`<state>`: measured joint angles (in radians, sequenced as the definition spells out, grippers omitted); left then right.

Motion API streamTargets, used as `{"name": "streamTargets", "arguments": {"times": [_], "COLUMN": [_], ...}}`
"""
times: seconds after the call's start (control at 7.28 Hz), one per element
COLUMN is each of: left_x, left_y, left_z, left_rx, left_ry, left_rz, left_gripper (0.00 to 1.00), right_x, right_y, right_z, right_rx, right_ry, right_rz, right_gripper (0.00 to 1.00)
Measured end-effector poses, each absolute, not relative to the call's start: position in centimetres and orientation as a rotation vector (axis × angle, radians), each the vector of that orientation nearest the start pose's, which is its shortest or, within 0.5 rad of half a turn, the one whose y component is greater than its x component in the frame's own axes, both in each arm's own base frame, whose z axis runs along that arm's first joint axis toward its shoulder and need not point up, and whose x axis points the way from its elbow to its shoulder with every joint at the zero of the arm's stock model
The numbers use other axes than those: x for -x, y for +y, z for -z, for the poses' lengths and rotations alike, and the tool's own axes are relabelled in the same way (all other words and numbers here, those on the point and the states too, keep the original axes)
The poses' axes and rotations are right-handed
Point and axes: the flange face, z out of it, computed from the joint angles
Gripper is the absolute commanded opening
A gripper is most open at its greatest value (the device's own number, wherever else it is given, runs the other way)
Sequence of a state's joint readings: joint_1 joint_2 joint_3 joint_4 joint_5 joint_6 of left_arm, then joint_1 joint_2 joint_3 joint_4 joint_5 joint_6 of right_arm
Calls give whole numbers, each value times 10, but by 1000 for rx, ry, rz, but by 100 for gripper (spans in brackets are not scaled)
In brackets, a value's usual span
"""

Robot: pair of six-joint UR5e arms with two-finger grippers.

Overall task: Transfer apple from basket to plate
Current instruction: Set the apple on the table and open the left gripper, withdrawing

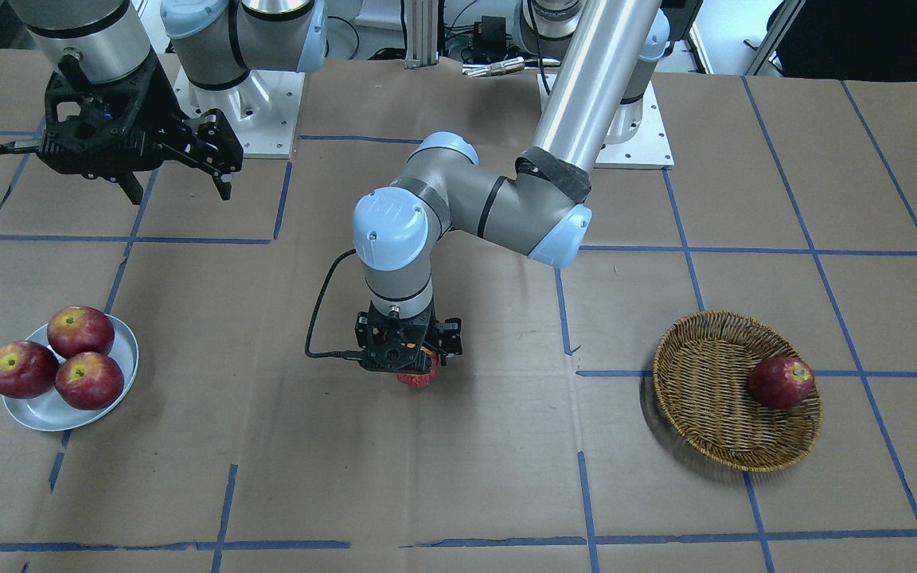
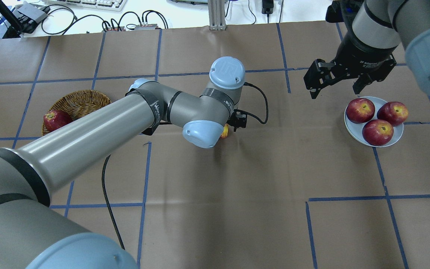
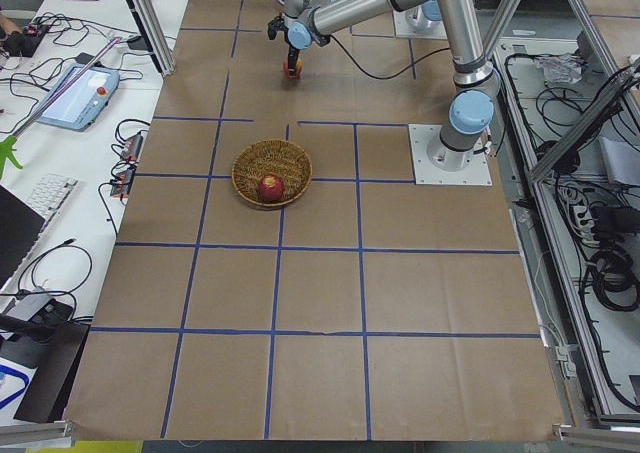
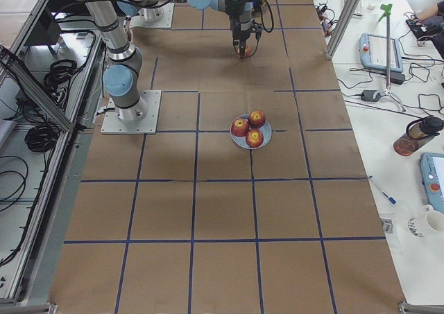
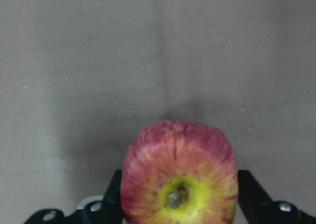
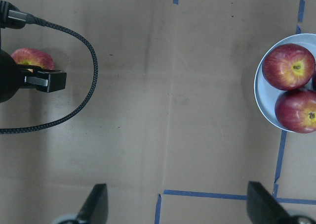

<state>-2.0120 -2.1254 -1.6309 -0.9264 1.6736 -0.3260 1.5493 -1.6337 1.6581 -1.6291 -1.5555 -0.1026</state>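
Note:
My left gripper is opening around the apple, low over the middle of the table. In the left wrist view the apple is streaky red-orange with a yellow-green stem patch and sits between both fingers. The wicker basket lies toward the left arm's side and holds one darker red apple. The white plate on the right arm's side carries three dark red apples. My right gripper is open and empty, hovering above the table behind the plate.
The table is brown paper marked with blue tape lines. A black cable loops from the left wrist. The left arm's forearm passes over part of the basket in the overhead view.

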Motion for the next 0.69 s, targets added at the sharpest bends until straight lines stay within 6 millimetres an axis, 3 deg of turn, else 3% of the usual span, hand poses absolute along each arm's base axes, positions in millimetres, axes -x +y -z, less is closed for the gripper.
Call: {"name": "streamTargets", "arguments": {"times": [0.14, 0.41, 0.55, 0.69], "left_x": [380, 352, 327, 288], "left_y": [-533, -522, -509, -497], "left_z": [-221, -294, -341, -384], "left_rx": [-169, -182, -228, -266], "left_ry": [3050, 3051, 3048, 3044], "left_rz": [98, 87, 87, 82], "left_gripper": [100, 99, 100, 99], "right_x": [-125, -125, -125, -125], "right_y": [-471, -471, -471, -471], "right_z": [-481, -481, -481, -482], "right_rx": [127, 127, 128, 127], "right_ry": [3125, 3125, 3125, 3127], "right_rz": [54, 55, 56, 58], "right_gripper": [100, 100, 100, 100]}}
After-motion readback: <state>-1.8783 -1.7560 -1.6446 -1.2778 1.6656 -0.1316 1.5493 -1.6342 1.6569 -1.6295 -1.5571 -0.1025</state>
